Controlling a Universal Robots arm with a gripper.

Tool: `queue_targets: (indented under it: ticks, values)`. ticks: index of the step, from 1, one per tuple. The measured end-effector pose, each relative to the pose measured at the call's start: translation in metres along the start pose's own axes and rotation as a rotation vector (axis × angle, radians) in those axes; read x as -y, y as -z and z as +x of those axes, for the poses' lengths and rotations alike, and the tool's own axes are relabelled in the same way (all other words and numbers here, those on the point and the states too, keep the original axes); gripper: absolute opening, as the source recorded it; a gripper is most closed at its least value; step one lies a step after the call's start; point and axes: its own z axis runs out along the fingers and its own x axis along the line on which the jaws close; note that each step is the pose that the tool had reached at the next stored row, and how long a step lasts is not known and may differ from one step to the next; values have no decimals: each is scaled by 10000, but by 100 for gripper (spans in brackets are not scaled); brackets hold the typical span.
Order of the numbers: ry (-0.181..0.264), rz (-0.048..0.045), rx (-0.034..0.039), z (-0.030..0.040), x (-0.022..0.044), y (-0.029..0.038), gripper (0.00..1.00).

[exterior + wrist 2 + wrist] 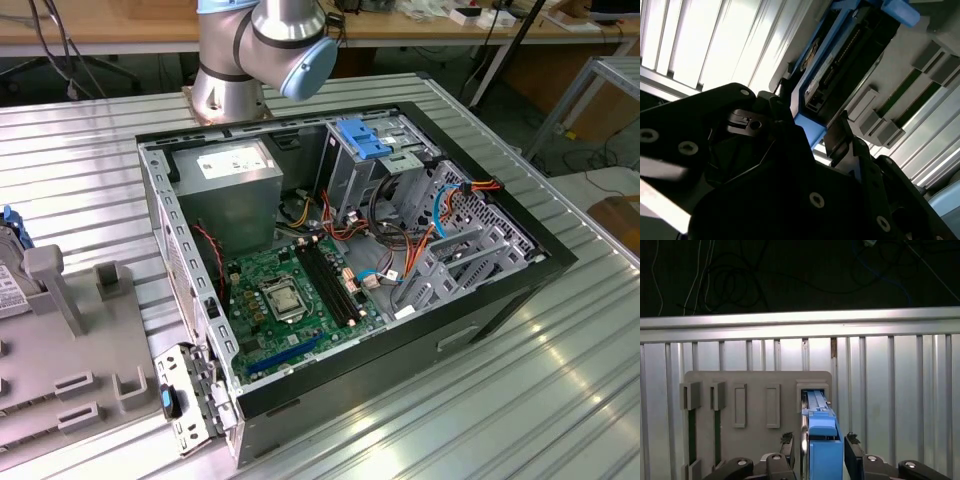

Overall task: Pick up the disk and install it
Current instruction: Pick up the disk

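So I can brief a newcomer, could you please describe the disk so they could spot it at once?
Find the grey fixture plate on the ribbed metal table. The disk stands on edge in the plate's corner slot. Its bright blue carrier sets it apart from the grey holders alongside.

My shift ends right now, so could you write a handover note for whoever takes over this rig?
Gripper: open, straddling the disk, a slight gap on each side.
Disk: upright in a slot of the grey holder, beside the open case.
Done: gripper lined up on the disk.
Left: grasp, lift, install in the case.
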Motion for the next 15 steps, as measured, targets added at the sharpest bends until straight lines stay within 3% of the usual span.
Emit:
queue_targets:
  ticks: [5,7,9,15]
  values:
    - [0,0,0,0,-4,6,51]
    - [0,0,-11,2,-5,84,51]
    - [0,1,-11,3,-4,98,51]
    - [1,0,-10,3,-8,81,51]
